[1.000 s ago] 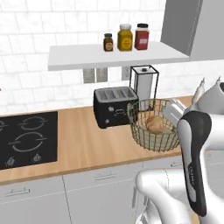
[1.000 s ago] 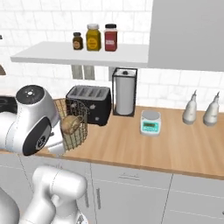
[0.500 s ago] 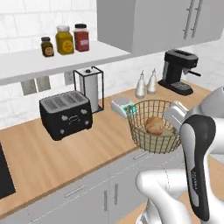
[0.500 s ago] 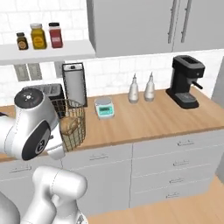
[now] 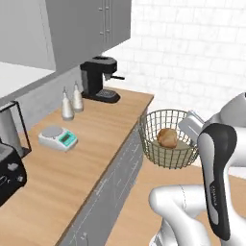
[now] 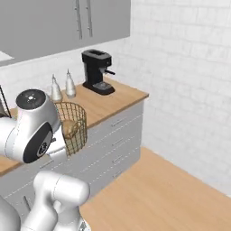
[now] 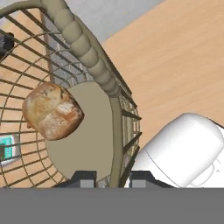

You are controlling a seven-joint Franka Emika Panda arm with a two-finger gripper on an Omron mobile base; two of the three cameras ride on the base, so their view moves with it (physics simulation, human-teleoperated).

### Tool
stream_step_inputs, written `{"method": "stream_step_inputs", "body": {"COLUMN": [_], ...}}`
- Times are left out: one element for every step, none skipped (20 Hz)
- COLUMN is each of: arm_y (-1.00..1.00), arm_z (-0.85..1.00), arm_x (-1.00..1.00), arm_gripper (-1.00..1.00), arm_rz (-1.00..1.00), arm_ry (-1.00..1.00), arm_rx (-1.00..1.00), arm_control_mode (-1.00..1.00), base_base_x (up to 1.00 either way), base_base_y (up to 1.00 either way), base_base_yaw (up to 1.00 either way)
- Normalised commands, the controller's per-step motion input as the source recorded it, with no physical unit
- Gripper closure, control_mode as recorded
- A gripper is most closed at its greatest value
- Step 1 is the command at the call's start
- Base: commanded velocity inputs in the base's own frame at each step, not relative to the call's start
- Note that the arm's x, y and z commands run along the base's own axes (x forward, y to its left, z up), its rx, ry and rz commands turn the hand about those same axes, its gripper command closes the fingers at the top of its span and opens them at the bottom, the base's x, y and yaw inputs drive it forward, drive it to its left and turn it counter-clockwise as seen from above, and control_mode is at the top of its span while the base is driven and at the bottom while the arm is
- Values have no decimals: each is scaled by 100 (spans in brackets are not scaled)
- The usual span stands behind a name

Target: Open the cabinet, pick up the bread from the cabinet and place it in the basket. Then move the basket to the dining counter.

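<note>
The wire mesh basket [image 5: 154, 127] hangs in the air beside the kitchen counter's front edge, over the floor. The tan-brown bread [image 5: 167, 137] lies on its flat beige base. My gripper [image 5: 190, 126] is shut on the basket's right rim. In the hand view the thick braided rim [image 7: 88, 50] runs down between my fingertips [image 7: 85, 179], and the bread [image 7: 52, 111] rests left of it. From the right base view the basket [image 6: 78, 122] sits just behind my arm, with the bread [image 6: 68, 128] seen through the mesh. The dining counter is out of view.
On the wood counter [image 5: 86, 144] stand a black coffee machine [image 5: 100, 79], two pale bottles [image 5: 70, 101], a small scale [image 5: 57, 138] and a black toaster [image 5: 8, 176]. Grey upper cabinets [image 5: 91, 29] hang above. Wood floor [image 6: 171, 189] spreads right toward a white brick wall [image 6: 189, 67].
The whole picture has swung as the base turned right, so the stovetop and jars have left view. The basket with the bread stays in my gripper, now off the counter.
</note>
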Motion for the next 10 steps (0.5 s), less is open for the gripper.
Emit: {"method": "stream_step_inputs", "body": {"arm_y": [0, 0, 0, 0, 0, 0, 0, 0, 0, 0], "arm_z": [0, 0, 0, 0, 0, 0, 0, 0, 0, 0], "arm_x": [0, 0, 0, 0, 0, 0, 0, 0, 0, 0], "arm_gripper": [100, 100, 100, 100, 100, 100, 100, 100, 100, 100], "arm_rz": [0, 0, 0, 0, 0, 0, 0, 0, 0, 0], "arm_ry": [0, 0, 0, 0, 0, 0, 0, 0, 0, 0], "arm_rx": [0, 0, 0, 0, 0, 0, 0, 0, 0, 0], "arm_control_mode": [100, 100, 100, 100, 100, 100, 100, 100, 100, 100], "base_base_x": [0, 0, 0, 0, 0, 0, 0, 0, 0, 0], "base_base_y": [5, 6, 5, 5, 5, 5, 6, 6, 6, 6], "base_base_yaw": [-98, -98, -98, -98, -99, -99, -99, -99, -99, -99]}}
